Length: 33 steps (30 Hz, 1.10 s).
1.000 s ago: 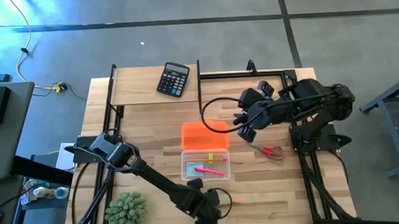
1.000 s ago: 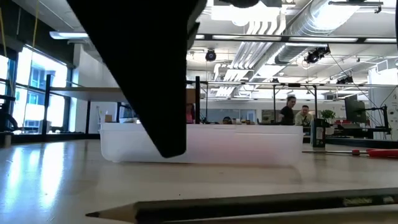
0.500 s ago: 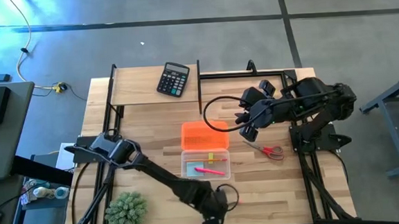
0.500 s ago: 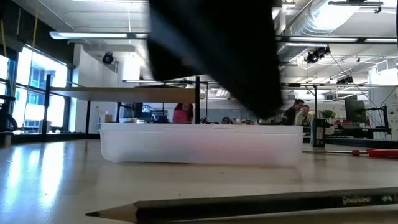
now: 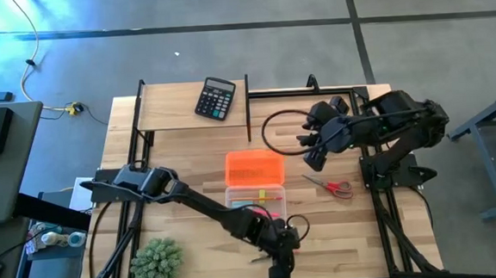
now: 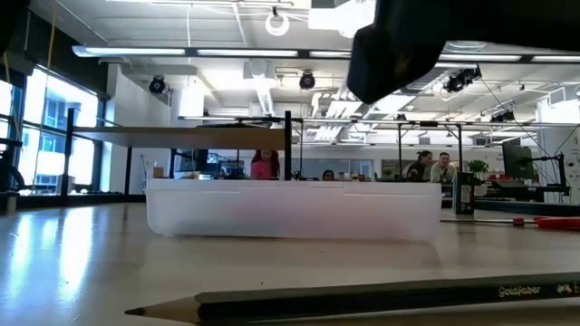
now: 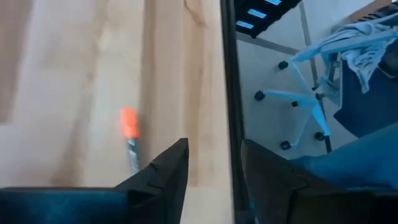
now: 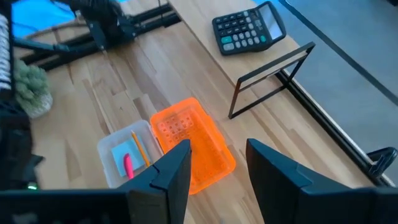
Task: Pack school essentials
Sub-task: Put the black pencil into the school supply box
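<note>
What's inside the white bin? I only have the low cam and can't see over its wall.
Observer: A pink pen, a yellow pencil and a pale blue pad lie in the bin.
Operator: Whose arm is the dark shape up top?
Observer: The left one. The left hand is by the table's near edge, fingers apart, nothing between them.
Operator: And the right?
Observer: The right hand hangs open and empty beyond the bin, to its right. The red-handled scissors lie on the table near it.
</note>
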{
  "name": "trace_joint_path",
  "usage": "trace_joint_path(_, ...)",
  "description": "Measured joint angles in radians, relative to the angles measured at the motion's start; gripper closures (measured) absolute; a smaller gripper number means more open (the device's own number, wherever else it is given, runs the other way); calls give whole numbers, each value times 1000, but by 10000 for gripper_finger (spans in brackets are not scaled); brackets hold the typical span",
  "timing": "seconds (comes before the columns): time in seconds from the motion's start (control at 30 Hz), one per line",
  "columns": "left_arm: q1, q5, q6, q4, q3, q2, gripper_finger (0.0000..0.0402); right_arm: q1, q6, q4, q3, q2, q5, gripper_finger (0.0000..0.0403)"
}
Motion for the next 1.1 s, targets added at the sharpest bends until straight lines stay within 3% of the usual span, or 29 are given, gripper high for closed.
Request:
trace_joint_path(0.27,41,19,137,-81,83,-2,273,0,55,0,0,-60,30,259)
trace_joint_path(0.5,45,-170,293,-269,206,-4,290,0,63,0,0,-89,43,259)
trace_joint_path(0.6,43,-182,355,-270,209,-2,290,0,63,0,0,-89,42,259)
trace_joint_path(0.87,49,-127,345,-262,181,-2,238,0,61,0,0,-89,41,259)
trace_joint_path(1.1,37,-220,278,-186,161,14,203,0,60,0,0,-89,43,259)
